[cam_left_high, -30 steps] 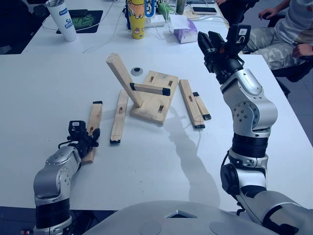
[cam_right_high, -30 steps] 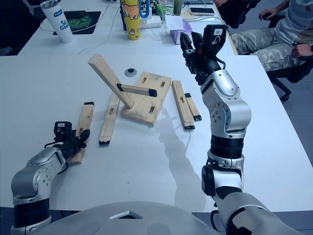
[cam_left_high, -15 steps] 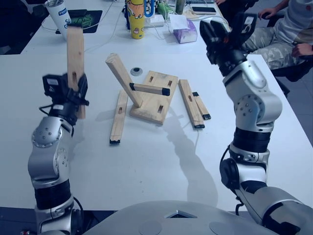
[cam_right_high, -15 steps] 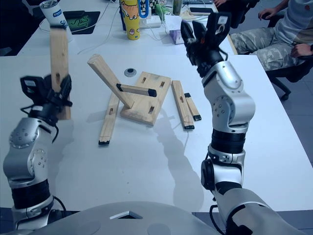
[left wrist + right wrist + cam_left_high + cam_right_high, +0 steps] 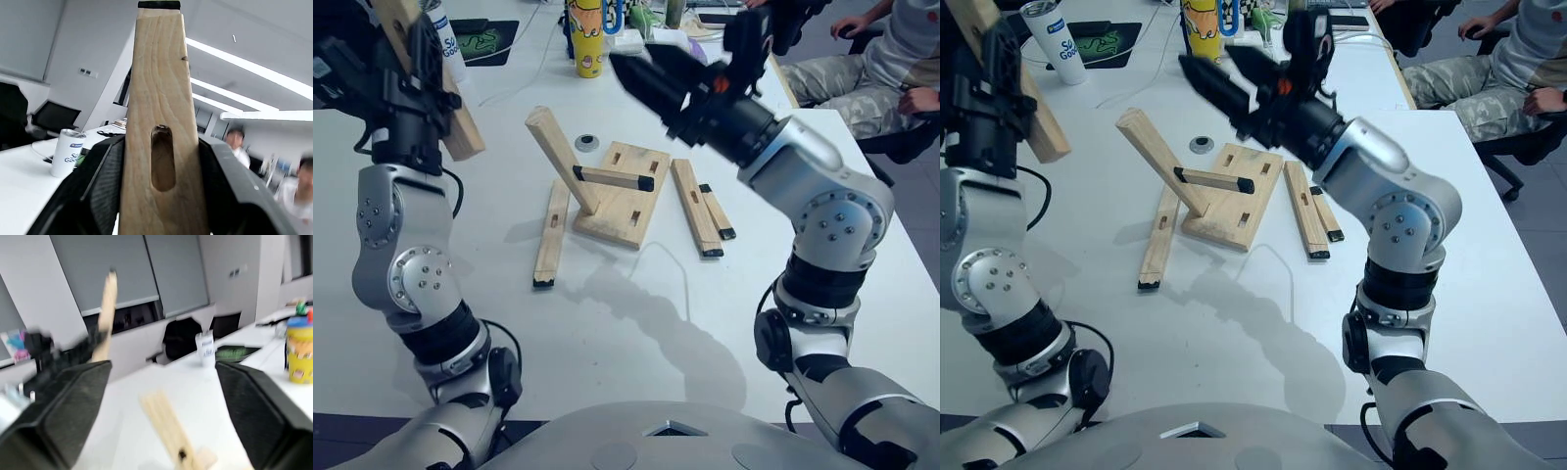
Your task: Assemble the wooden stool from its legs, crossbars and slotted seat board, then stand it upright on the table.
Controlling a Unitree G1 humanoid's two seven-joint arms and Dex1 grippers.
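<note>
Left eye view: left gripper (image 5: pixel 409 90) clamps a raised stool leg (image 5: pixel 462 135), right gripper (image 5: pixel 1206 59) gapes; a careless swing could topple the half-built stool (image 5: pixel 625 201).

On white table (image 5: pixel 636 333), slotted seat board (image 5: pixel 625 201) at centre; loose leg (image 5: pixel 551 235) at its 9 o'clock, second leg (image 5: pixel 695 208) and crossbar (image 5: pixel 716 212) at 3, round disc (image 5: pixel 587 143) at 11.

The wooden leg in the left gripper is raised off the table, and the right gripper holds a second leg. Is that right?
Not quite. The right gripper holds nothing; its fingers are spread open, as the right wrist view shows. The wooden leg in the left gripper is raised off the table.
</note>
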